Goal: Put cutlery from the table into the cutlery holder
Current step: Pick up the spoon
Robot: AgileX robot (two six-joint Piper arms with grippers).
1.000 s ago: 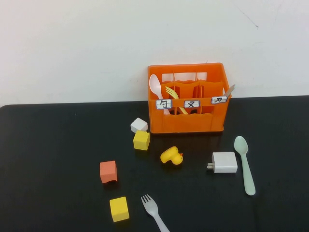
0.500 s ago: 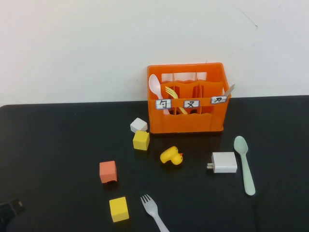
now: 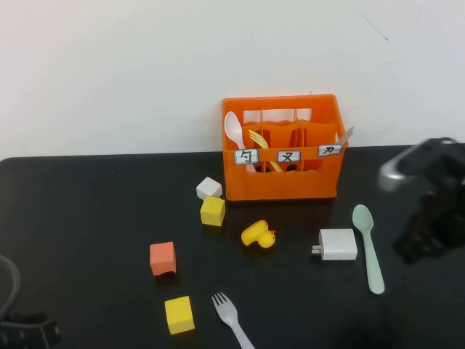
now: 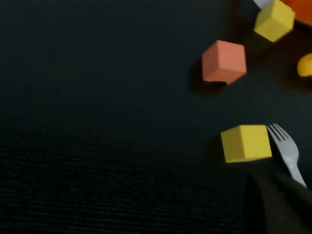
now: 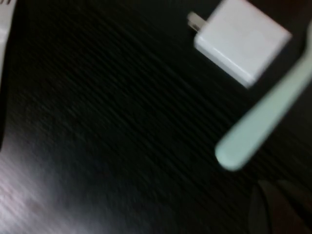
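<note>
- The right arm has come into the high view at the right edge since half a second ago; before, it was not there. Its right gripper (image 3: 421,243) hangs low, just right of the mint spoon (image 3: 369,247), not touching it.
- The left gripper (image 3: 29,333) has moved too: it showed as a small dark part at the lower left corner, and now it sits a little more inside, with a cable curving above it.
- Both grippers have their jaws clenched, and they grasp nothing.
- All the objects lie as they did a second ago.
- The mint spoon lies on the table (image 3: 87,211) at the right of the frame, bowl toward the crate (image 3: 282,185), just right of the white charger (image 3: 338,244). In the right wrist view the spoon's handle end (image 5: 258,129) passes near the charger (image 5: 241,41).
- The grey fork (image 3: 231,317) lies at the bottom centre, tines up, just right of a yellow cube (image 3: 179,314). In the left wrist view the fork (image 4: 287,151) lies just beside this cube (image 4: 245,143).
- The crate stands at the upper centre, against the wall, with a white spoon (image 3: 234,134) and a yellow fork (image 3: 260,143) inside, in the left and middle compartments.
- An orange cube (image 3: 163,258), a second yellow cube (image 3: 213,210), a small white block (image 3: 208,188) and a yellow duck (image 3: 259,235) lie left of and below the crate.
</note>
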